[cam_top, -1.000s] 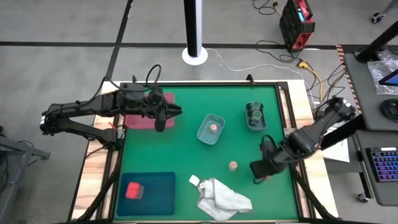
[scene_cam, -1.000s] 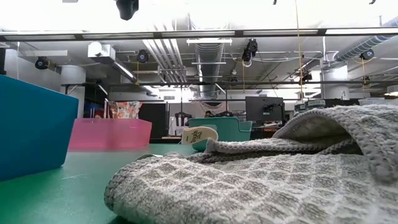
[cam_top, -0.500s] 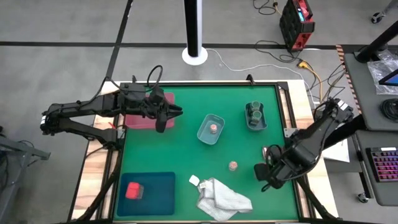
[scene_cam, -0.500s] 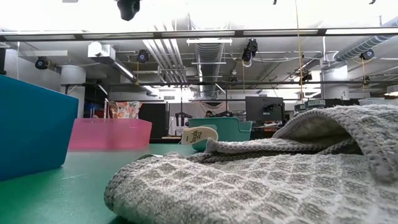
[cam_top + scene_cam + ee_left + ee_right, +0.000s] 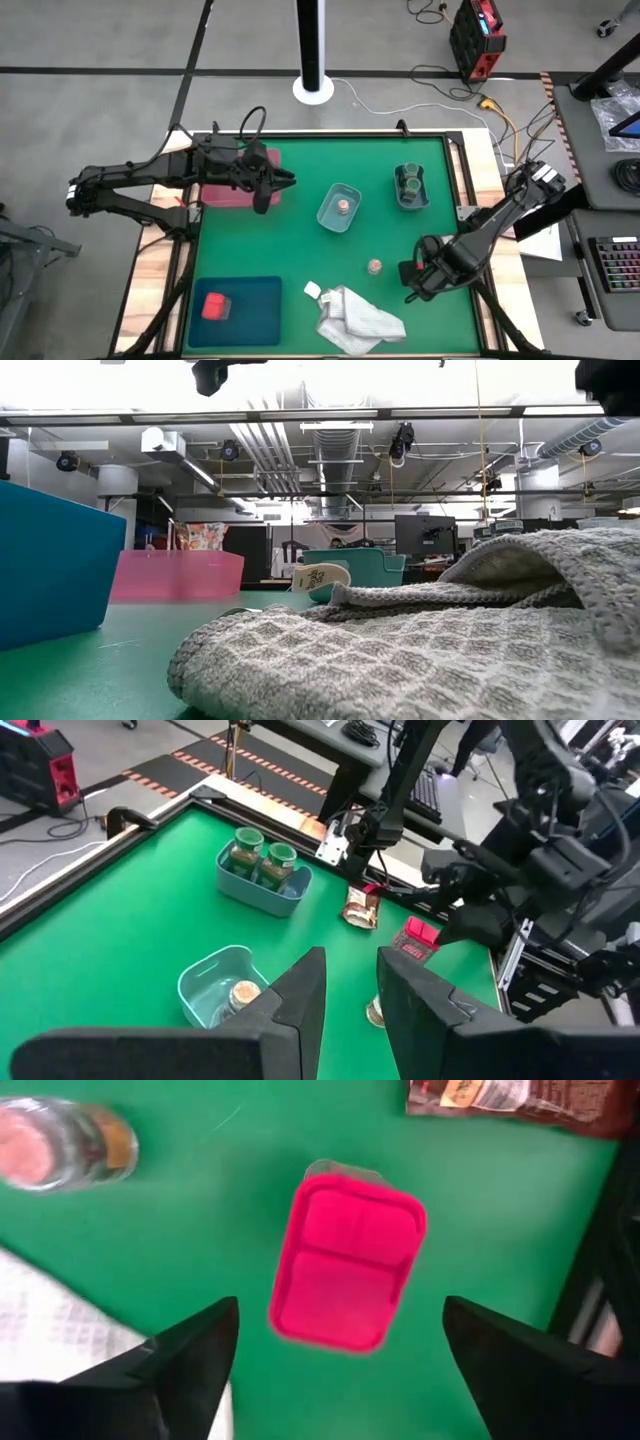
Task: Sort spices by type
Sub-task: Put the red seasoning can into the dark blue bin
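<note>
Right wrist view: right tool [image 5: 340, 1365] spread wide above pink block [image 5: 347, 1261].

- both arms are dark, nearly black, built of slim tubular links joined by chunkier rounded joints.
- a thin black cable loops up over the left arm near its wrist.
- the left gripper [image 5: 350, 1005] has two flat, dark, angular fingers with bevelled edges.
- the right gripper [image 5: 335, 1365] has matte black wedge-shaped fingers [image 5: 180, 1365].
</note>
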Tool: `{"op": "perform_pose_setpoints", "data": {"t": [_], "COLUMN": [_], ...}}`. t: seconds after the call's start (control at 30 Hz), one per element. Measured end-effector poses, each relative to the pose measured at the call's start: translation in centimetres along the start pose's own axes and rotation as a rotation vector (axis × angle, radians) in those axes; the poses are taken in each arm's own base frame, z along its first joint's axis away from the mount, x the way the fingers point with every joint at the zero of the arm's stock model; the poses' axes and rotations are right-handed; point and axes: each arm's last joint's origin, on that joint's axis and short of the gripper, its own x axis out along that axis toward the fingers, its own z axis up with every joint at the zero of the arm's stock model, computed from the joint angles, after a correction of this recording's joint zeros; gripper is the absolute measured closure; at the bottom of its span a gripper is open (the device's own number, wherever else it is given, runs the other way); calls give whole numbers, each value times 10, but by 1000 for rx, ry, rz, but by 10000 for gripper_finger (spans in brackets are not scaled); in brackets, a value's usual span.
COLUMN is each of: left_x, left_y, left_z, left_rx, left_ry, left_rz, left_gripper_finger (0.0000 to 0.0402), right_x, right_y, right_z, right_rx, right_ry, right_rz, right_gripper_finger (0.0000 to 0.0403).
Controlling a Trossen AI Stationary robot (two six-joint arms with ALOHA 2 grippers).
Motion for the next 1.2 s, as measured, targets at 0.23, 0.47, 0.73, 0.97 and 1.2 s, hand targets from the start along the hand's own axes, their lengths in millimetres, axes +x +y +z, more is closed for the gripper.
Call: {"op": "perform_pose_setpoints", "data": {"t": [0.23,0.47,0.73,0.97,1.2], "left_x": [3,3,6,6,5], "left_y": [0,0,1,-3,-15], "left_z": [-1,-1,-2,-3,1], "left_rx": [22,-5,-10,-27,-1], "left_ry": [10,9,16,54,25], "left_rz": [4,4,7,-98,-233], "left_gripper_finger": [324,324,324,324,310], "right_x": [26,38,50,14,-62], "right_y": [-6,-5,-2,4,32], "right_z": [6,6,5,0,11], "right_rx": [11,-21,-80,-198,-488], "right_ry": [-8,4,-23,24,-132], "right_rz": [-16,6,-27,92,359], "right_gripper_finger": [49,82,200,200,200]}}
